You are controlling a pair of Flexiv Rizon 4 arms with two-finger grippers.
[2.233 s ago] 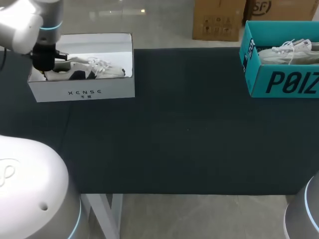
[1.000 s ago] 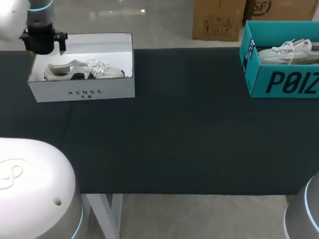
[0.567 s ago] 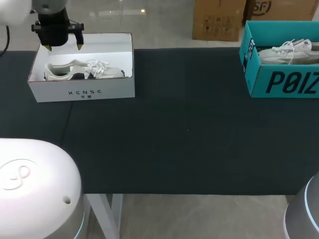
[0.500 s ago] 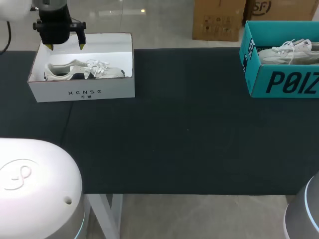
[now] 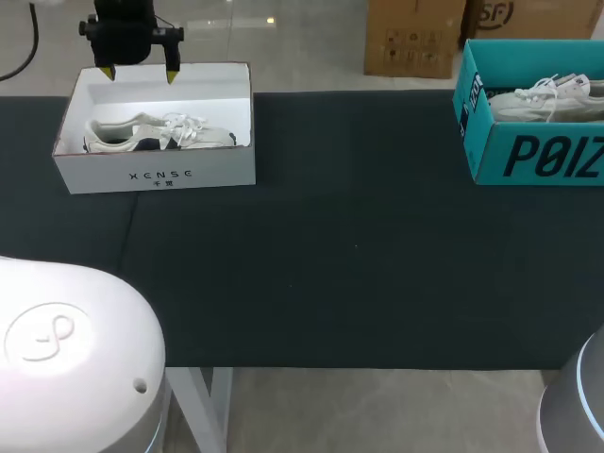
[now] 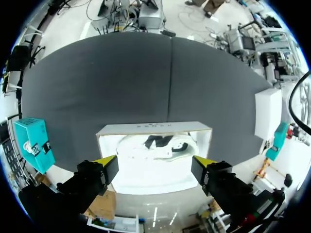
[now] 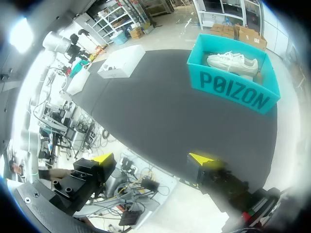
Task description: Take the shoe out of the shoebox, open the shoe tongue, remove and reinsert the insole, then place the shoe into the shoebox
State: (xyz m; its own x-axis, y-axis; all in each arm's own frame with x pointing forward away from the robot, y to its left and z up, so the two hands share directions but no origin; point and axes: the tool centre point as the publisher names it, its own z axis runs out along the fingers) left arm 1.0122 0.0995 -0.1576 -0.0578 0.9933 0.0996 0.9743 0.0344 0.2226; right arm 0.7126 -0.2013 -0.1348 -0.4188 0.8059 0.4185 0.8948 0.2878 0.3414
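Return of the white sneaker point(image 5: 156, 132) to the white shoebox point(image 5: 156, 176) is judged to be complete, since the sneaker lies inside that box and nothing is held. It appears that the task is already finished. The left arm point(image 5: 132, 28) is held above the far wall of the white shoebox. Its jaws are spread wide and empty, and the yellow fingertips point(image 5: 173, 75) are pointed down just above the rim. In the left wrist view the sneaker is seen ahead of and below the spread jaws. Its laces are turned towards one end of the box.

If the sneaker were to be removed again, the jaws would have to be lowered into the white shoebox and closed across the sneaker's upper or heel collar. Care would be needed that the box wall is not caught and the light box is not dragged along the tabletop point(image 5: 359, 245).

The right jaws are spread and empty too, and are held well away from the white shoebox, off the near edge of the tabletop.

Two shoeboxes are counted: the white one and a teal shoebox point(image 5: 538, 156) well apart from it at the opposite end. Two sneakers are counted, one in each box; the second sneaker point(image 5: 547, 99) is also white. Two arms are present.
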